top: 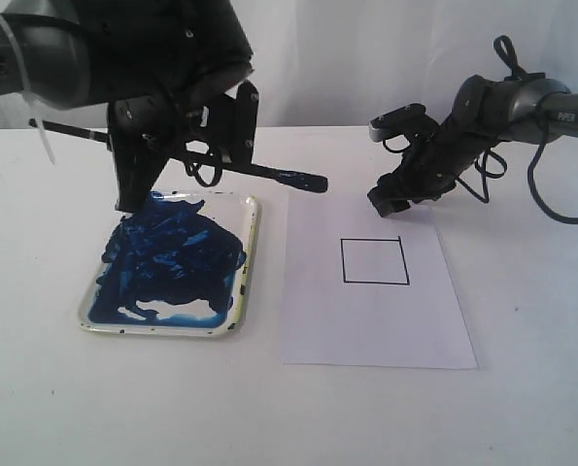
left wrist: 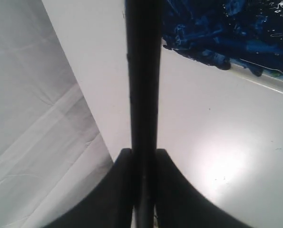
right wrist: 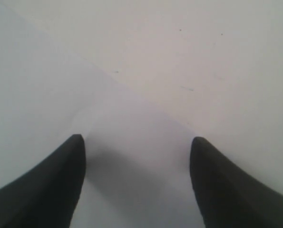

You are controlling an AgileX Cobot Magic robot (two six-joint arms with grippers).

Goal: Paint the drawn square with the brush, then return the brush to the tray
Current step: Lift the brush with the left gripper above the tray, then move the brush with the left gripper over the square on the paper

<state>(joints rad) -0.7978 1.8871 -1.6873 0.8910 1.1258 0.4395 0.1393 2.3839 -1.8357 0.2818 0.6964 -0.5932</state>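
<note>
Right gripper point(right wrist: 137, 138) seen from its own wrist, jaws standing wide apart and empty. Two dark, tapering fingers point(right wrist: 55, 185) end in rounded tips, held above the surface. Beneath them lies a white paper sheet point(right wrist: 41, 90), blank in the part visible; its straight edge runs diagonally across the scene and passes close to one fingertip. Beyond that edge is the table point(right wrist: 227, 52), a slightly warmer white, marked by a few tiny dark specks and one faint short streak. A soft grey shadow point(right wrist: 117, 171) falls on the sheet between the fingers.
</note>
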